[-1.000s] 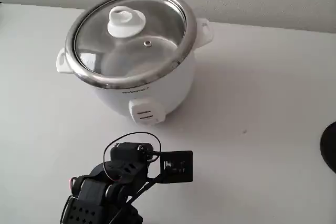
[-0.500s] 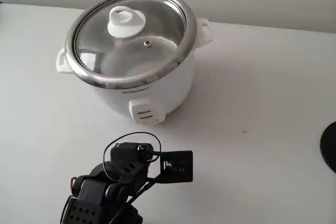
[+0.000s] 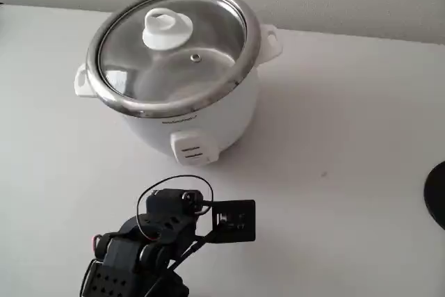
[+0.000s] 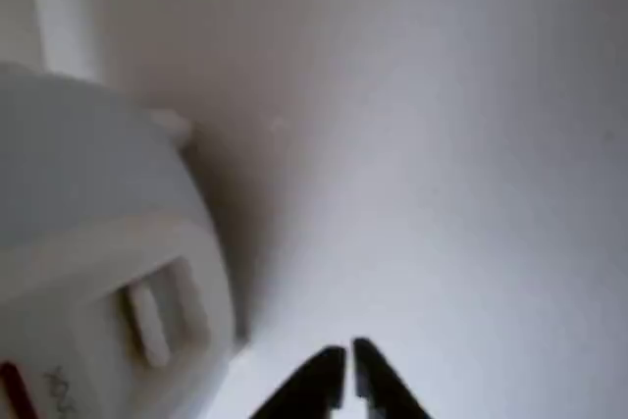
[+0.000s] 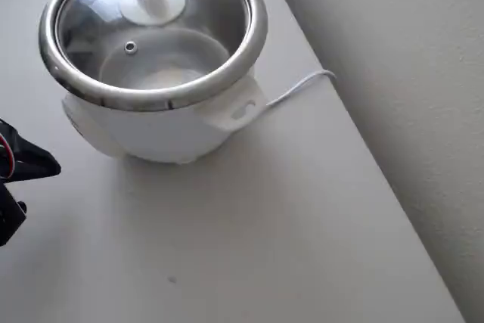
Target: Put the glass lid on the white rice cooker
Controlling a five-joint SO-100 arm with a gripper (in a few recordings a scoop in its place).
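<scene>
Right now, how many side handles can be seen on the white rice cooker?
2. In the overhead view, one handle sticks out at the left of the white rice cooker and the other handle at the upper right, both just under the rim.

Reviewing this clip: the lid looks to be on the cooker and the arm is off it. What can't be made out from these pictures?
- Wrist view: the white rice cooker is blurred, its red lettering unreadable; the pincer is cut off by the bottom edge, tips nearly together.
- Overhead view: a dark object is cut by the right edge, unidentifiable; the print on the cooker's front is too small to read.
- Fixed view: the glass lid glares, so the pot's contents are unclear; the white cord runs off the table edge.
</scene>
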